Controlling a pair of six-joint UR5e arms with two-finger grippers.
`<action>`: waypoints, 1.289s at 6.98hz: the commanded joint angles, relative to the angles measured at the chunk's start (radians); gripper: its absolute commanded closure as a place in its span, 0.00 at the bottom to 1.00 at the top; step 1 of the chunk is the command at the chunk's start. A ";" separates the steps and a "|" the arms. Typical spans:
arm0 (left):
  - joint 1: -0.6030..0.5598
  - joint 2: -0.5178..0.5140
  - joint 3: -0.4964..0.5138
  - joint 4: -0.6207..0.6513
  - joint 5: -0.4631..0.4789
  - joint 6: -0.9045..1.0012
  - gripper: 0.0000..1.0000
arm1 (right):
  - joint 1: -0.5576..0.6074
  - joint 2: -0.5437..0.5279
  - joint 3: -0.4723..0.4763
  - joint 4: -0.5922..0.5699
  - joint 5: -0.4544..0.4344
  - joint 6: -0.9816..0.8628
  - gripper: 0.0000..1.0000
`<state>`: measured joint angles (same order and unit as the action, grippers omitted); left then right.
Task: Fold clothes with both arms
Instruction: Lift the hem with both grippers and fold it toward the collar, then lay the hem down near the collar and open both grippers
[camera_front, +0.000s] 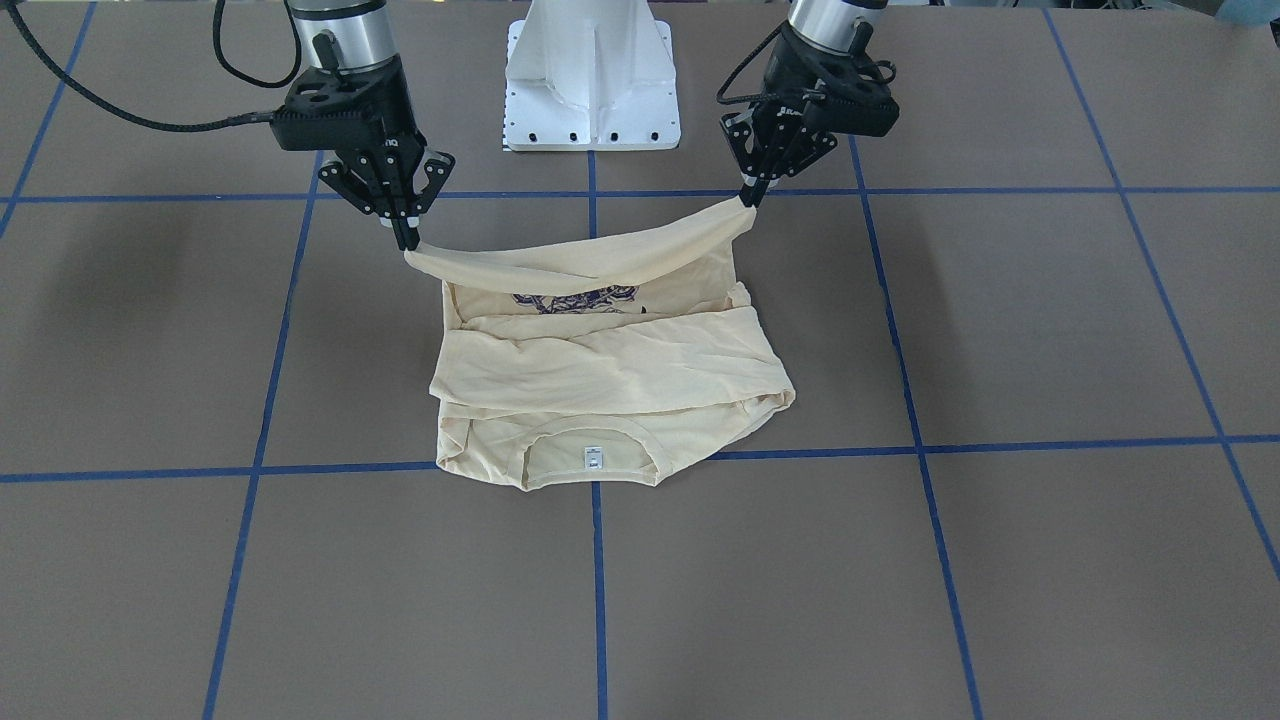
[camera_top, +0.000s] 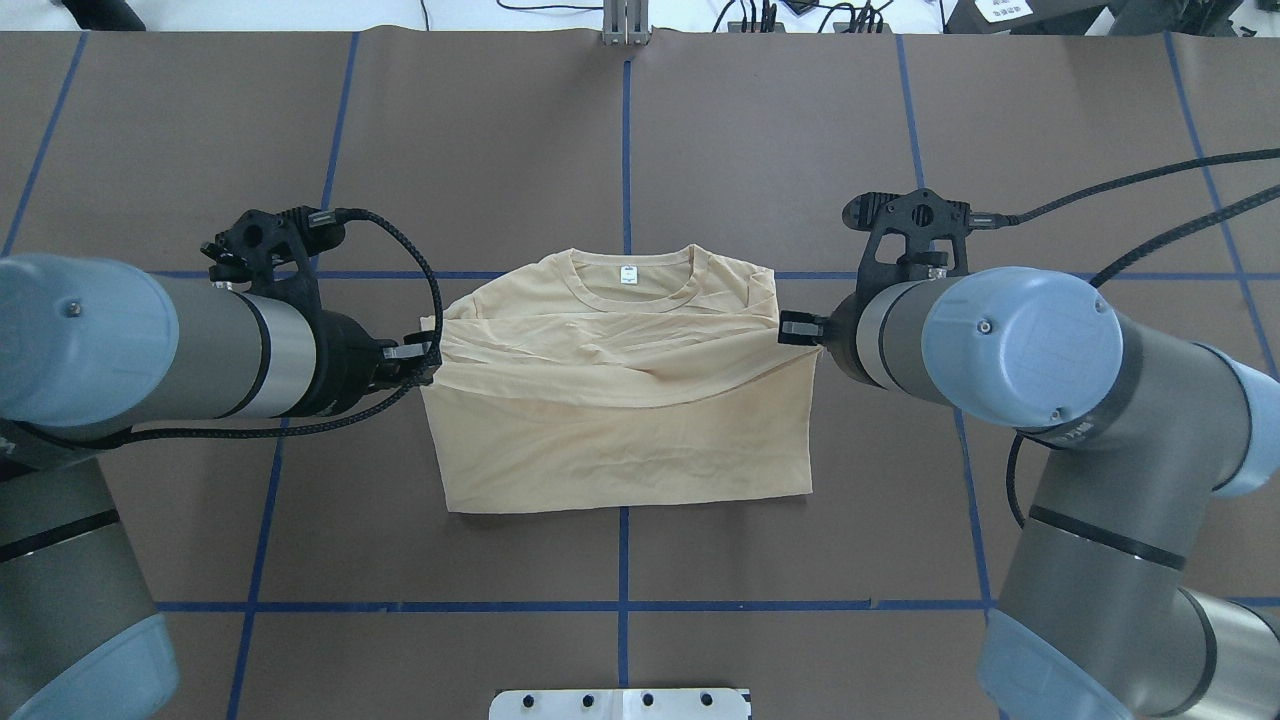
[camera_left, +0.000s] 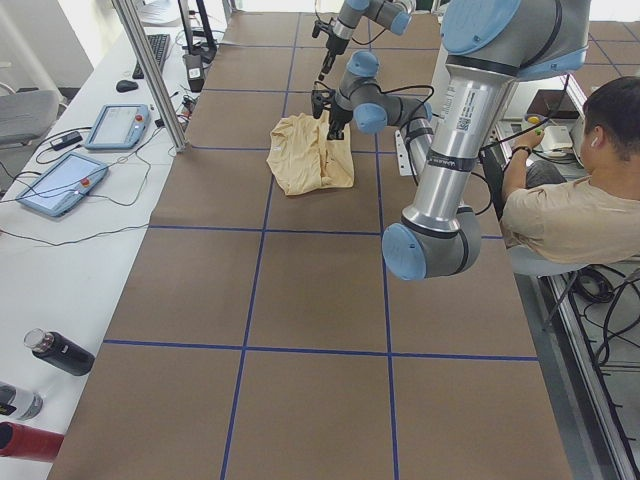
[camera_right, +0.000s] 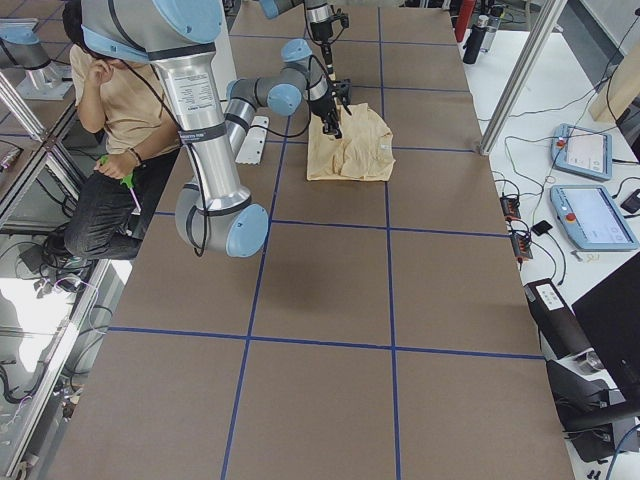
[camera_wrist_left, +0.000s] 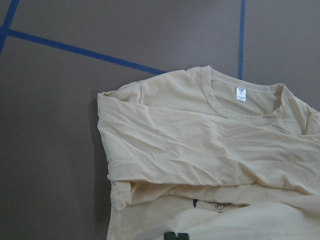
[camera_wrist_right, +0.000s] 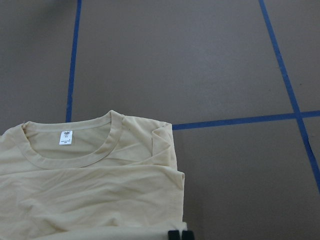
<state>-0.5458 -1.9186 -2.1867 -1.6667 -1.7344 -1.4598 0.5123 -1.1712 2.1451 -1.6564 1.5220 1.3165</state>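
Front-facing view: shirt (camera_front: 610, 370) in middle of table (camera_front: 1050, 330), neck label (camera_front: 592, 457) end pointing away from white base (camera_front: 592, 90), hem end nearest it; left gripper (camera_front: 750, 197) and right gripper (camera_front: 408, 238) each clamped tight on one hem corner, hem slung between them above navy print (camera_front: 575, 297); overhead view: held edge running straight left to right, gripper to gripper, neck-to-hem axis crossing it, collar lying beyond both grippers on far side, about equally near for either arm; side views: too small to tell finger state; left wrist view: fingertips (camera_wrist_left: 171, 236) at bottom edge, collar ahead and to the right; right wrist view: collar ahead and to the left; likely next: carrying hem forward over body toward collar, both corners kept level.
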 joint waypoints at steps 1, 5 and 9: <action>-0.029 -0.069 0.110 -0.001 0.051 0.045 1.00 | 0.043 0.054 -0.091 0.001 0.000 -0.028 1.00; -0.078 -0.125 0.393 -0.180 0.095 0.116 1.00 | 0.080 0.125 -0.304 0.106 0.000 -0.043 1.00; -0.082 -0.134 0.526 -0.250 0.108 0.140 1.00 | 0.083 0.127 -0.455 0.224 -0.002 -0.045 1.00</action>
<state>-0.6268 -2.0505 -1.7086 -1.8731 -1.6292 -1.3324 0.5943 -1.0454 1.7186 -1.4423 1.5203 1.2728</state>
